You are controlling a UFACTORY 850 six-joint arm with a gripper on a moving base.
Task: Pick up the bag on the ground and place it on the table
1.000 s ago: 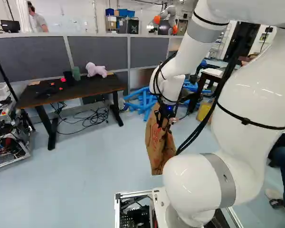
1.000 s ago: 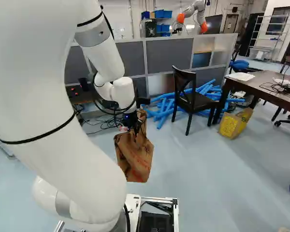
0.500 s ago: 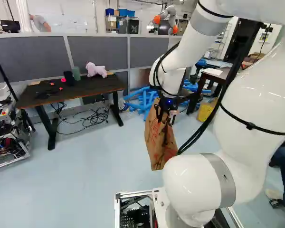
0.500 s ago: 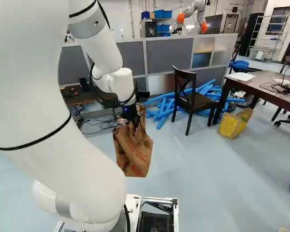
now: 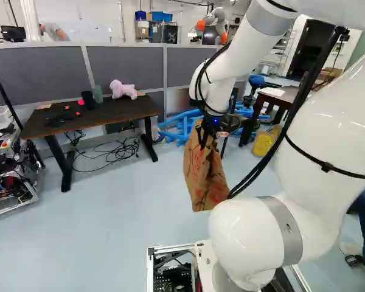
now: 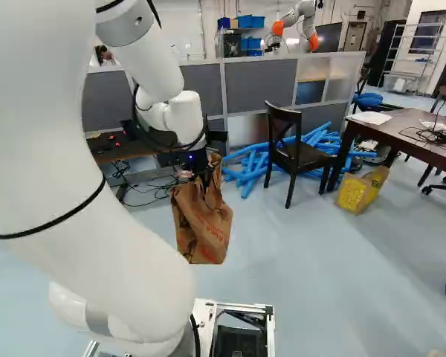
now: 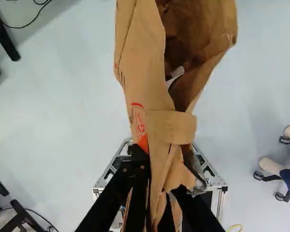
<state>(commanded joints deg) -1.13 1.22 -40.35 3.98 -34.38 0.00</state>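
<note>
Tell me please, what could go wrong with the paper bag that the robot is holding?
The gripper pinches only a narrow, creased part of the paper bag, so it might tear or slip out.
The bag's mouth gapes open, so any loose contents could spill if it tilts.
If the dark desk is the goal, the hanging bag could knock the pink toy on it.
</note>
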